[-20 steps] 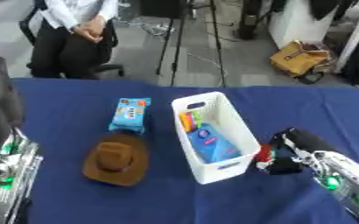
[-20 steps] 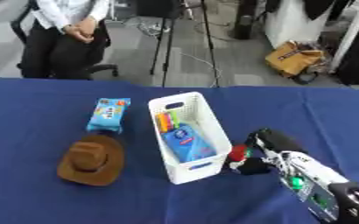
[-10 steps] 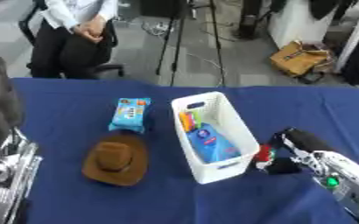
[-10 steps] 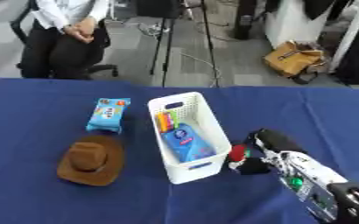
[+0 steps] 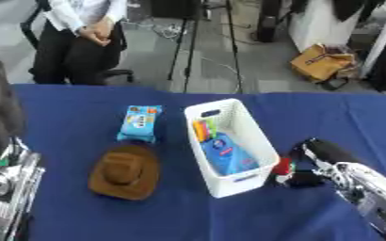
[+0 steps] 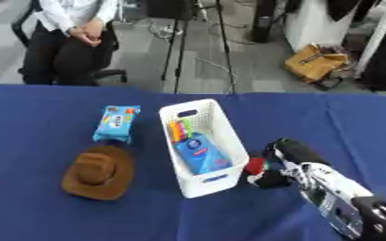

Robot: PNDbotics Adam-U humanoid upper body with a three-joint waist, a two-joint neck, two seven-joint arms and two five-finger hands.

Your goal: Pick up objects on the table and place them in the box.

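The right hand (image 6: 277, 164) reaches in from the lower right, fingers curled, seemingly round something small and red, while the left arm (image 5: 3, 183) shows only at the lower left edge.

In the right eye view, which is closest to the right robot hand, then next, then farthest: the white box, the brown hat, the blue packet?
From the right robot hand:
1. White box, just left of it.
2. Brown hat, left of the box.
3. Blue packet, beyond the hat, farthest.

Box (image 5: 233, 146) mid-bench (image 5: 81, 216), a pack and markers inside. Hat (image 5: 125, 171) left of it, packet (image 5: 140, 123) behind hat. My right hand (image 6: 280, 162) just right of box, left arm at the left edge.
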